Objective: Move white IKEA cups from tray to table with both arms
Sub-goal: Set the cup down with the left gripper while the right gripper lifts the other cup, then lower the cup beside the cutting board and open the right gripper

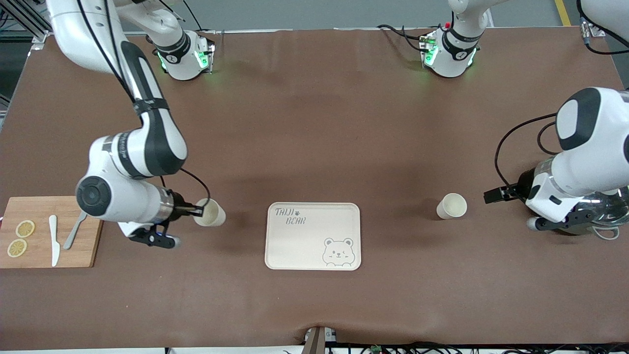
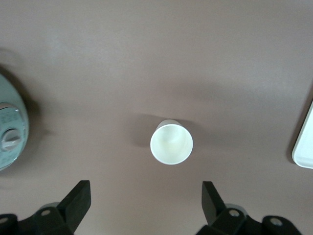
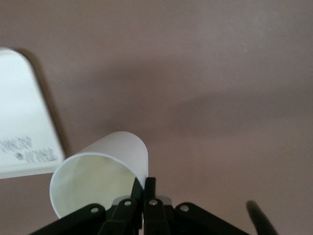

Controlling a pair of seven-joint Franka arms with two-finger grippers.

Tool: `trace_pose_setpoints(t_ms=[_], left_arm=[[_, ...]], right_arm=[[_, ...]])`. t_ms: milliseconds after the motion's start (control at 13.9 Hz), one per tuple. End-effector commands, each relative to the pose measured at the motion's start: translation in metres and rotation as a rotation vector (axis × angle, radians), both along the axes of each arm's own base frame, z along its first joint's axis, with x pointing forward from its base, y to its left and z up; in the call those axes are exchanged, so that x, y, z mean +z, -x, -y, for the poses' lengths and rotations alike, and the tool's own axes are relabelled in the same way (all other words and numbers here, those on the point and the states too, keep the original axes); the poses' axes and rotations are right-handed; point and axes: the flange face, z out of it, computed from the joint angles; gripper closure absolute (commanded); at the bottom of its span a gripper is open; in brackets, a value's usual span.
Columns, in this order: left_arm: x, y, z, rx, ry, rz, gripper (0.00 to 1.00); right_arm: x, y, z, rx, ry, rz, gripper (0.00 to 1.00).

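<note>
The right arm bent low, its black two-finger right gripper [image 1: 199, 211] pinching the rim of a small cream-white tapered cup [image 1: 211, 213] between the wooden board [image 1: 42, 209] and the cream bear-printed tray [image 1: 313, 236]. The left gripper [image 1: 493, 194] hung spread wide beside the second white cup [image 1: 452, 206], which stood upright toward the left arm's end of the brown table [image 1: 314, 123].

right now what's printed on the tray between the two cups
A grey bear face and "TAIJI BEAR" lettering on the cream tray, clearest in the front view.
</note>
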Motion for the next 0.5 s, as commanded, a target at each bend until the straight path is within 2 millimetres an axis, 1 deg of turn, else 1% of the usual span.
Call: trace_pose_setpoints(t_ms=[0,72,215,359,430], left_arm=[[0.031,0.001,-0.01,0.003,-0.029,-0.011,0.0],[0.041,0.004,-0.01,-0.001,-0.042,-0.005,0.0],[0.061,0.009,-0.011,-0.02,-0.098,0.033,0.0],[0.082,0.016,-0.009,-0.039,-0.132,0.066,0.0],[0.092,0.02,-0.007,-0.056,-0.139,0.074,0.0]], right_arm=[[-0.012,0.062,0.042,0.149,0.015,-0.048,1.0],[-0.019,0.072,0.06,0.18,0.024,-0.071,1.0],[-0.03,0.085,0.099,0.236,-0.002,-0.095,1.0],[-0.033,0.092,0.141,0.286,-0.008,-0.1,1.0],[-0.032,0.093,0.159,0.305,0.01,-0.101,1.0]])
